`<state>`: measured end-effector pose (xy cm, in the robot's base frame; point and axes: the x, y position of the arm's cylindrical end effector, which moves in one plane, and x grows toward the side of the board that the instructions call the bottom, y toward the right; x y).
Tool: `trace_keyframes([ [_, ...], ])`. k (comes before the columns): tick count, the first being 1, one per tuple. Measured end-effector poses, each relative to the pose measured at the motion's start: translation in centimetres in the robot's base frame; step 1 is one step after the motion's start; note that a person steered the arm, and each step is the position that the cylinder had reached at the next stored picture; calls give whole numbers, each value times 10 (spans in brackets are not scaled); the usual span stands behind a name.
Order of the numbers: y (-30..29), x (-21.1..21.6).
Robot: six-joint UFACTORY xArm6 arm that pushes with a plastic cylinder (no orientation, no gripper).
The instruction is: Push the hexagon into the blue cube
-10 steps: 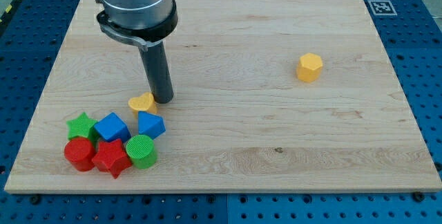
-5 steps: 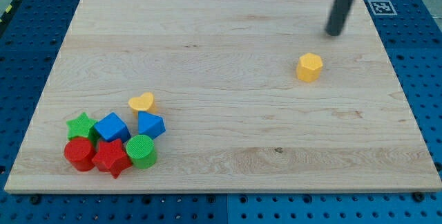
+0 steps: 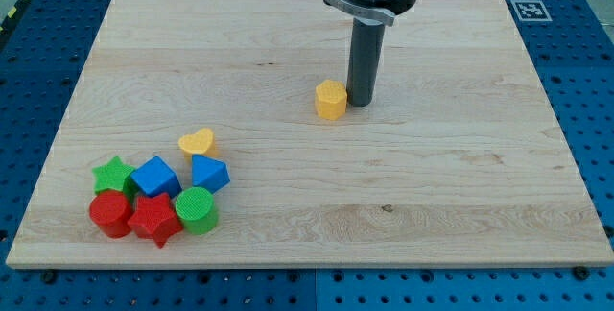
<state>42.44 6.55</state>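
Contact is made by my tip, a bare fingerless rod, on the right face of the yellow hexagon, judged light, rigid, easily slid toward the blue cube.

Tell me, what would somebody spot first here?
Probably the dark rod near the view's top middle, with my tip right beside the yellow hexagon, on its right. Next, the bright huddle at the lower left: the blue cube among red, green, blue and yellow blocks.
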Motion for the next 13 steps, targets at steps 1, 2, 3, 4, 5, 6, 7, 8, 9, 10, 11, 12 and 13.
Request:
trace_keyframes([
  [1,8,4],
  [2,-24,13],
  [3,-97,14],
  [4,-151,14],
  [5,-129,14],
  [6,-103,-3],
  [7,-136,-29],
  [8,-198,-28],
  [9,-237,-26],
  [10,-239,-57],
  [11,-239,-45],
  [12,-239,10],
  [13,-239,28],
])
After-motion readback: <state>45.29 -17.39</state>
